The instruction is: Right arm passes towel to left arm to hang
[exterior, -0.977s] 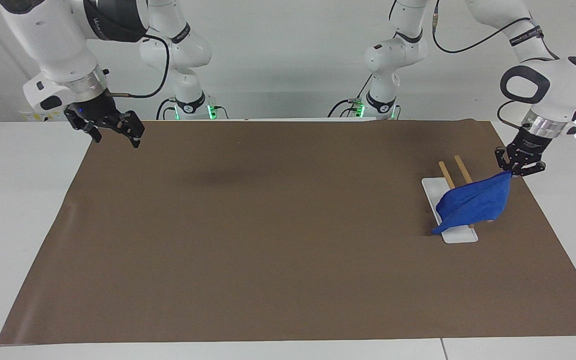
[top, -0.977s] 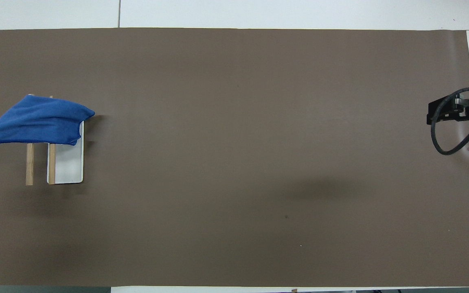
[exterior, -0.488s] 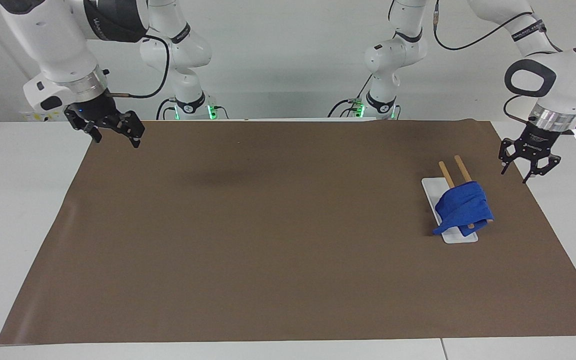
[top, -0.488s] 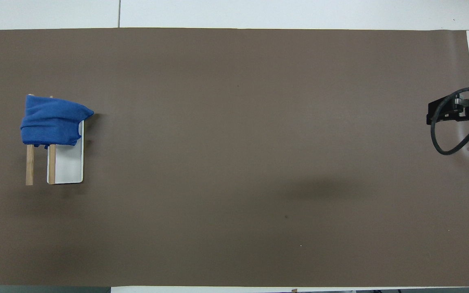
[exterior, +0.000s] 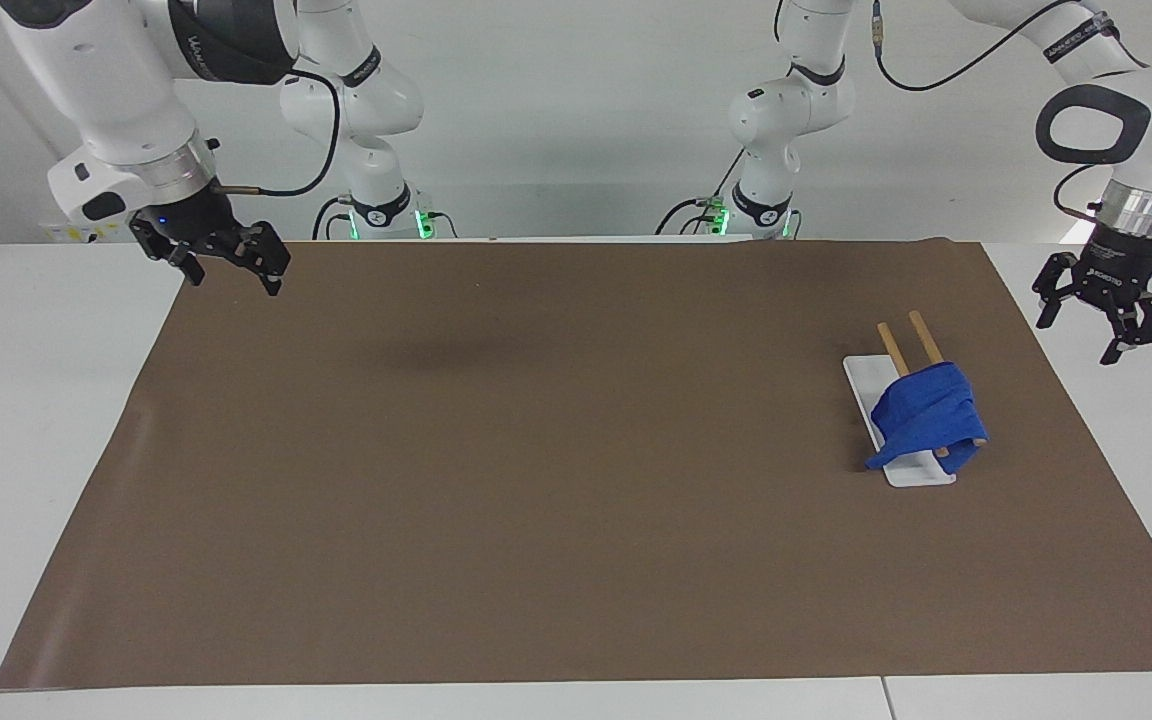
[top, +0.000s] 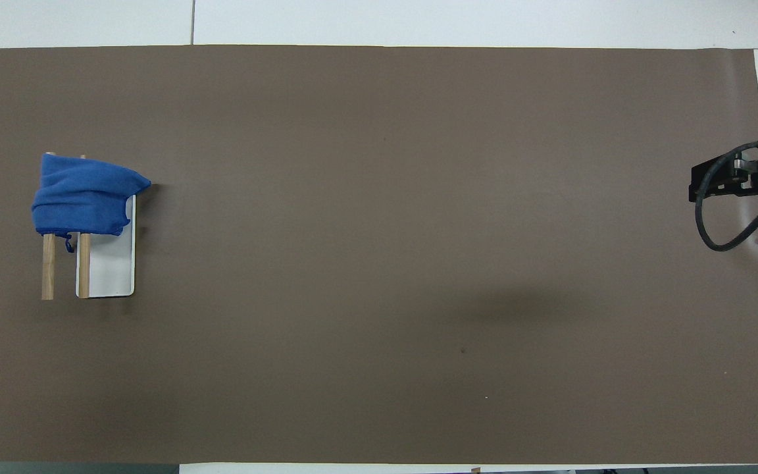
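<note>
Bright, even light; soft shadows, sharp.

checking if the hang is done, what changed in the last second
The left gripper let go of the towel, opened, and rose away toward its end of the table. The towel dropped from a stretched slant to a bunch draped over the two wooden rails of the rack. The right gripper stayed open and waiting, the rack unmoved.

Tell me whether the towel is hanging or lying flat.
Hanging: the towel is draped, bunched, over the two wooden rails of the rack, and neither gripper touches it.
</note>
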Controlling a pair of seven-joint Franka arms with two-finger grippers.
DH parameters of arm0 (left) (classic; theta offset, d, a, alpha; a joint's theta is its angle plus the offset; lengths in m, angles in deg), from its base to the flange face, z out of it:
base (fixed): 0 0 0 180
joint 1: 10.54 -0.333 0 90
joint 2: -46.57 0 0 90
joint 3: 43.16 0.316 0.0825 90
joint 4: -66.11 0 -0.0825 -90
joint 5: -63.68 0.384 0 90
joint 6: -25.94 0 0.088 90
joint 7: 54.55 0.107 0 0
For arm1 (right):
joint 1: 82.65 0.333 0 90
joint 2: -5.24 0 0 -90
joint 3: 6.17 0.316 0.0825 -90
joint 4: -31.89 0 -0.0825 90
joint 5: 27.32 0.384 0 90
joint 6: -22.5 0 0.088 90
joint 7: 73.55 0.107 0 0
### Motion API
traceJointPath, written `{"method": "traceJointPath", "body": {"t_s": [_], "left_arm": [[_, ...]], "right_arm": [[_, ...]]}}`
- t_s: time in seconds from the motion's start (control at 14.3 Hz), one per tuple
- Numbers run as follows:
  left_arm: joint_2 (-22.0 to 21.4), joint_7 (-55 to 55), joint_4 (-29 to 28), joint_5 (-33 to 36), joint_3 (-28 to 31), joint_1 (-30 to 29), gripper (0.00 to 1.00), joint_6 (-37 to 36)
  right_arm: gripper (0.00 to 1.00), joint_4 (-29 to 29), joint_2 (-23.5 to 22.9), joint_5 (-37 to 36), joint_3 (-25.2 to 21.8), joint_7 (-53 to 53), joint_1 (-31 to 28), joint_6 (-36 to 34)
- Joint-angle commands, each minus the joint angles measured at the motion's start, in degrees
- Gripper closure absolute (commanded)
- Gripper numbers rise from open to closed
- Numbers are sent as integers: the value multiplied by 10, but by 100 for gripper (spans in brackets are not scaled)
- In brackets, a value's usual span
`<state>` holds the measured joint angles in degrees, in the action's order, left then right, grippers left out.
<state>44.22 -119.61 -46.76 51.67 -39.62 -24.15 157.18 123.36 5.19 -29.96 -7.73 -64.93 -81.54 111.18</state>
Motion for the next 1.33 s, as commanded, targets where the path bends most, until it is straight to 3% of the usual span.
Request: {"method": "traceJointPath", "body": {"t_s": [0.0,0.28,0.56,0.7,0.98,1.26], "left_arm": [[23,150,34,9,4,34,0,-11],[23,369,34,9,2,58,0,-18],[27,416,35,57,2,121,0,-25],[27,447,42,104,2,144,0,-61],[30,536,98,113,1,151,0,-165],[65,550,204,114,1,153,0,-277]], "right_arm": [[0,13,11,2,2,9,-1,12],[0,10,10,0,2,6,-1,11],[0,5,8,-1,2,-4,-1,4],[0,5,8,-1,2,-4,-1,4],[0,6,8,-1,2,-3,-1,5],[0,6,8,-1,2,-3,-1,6]]}}
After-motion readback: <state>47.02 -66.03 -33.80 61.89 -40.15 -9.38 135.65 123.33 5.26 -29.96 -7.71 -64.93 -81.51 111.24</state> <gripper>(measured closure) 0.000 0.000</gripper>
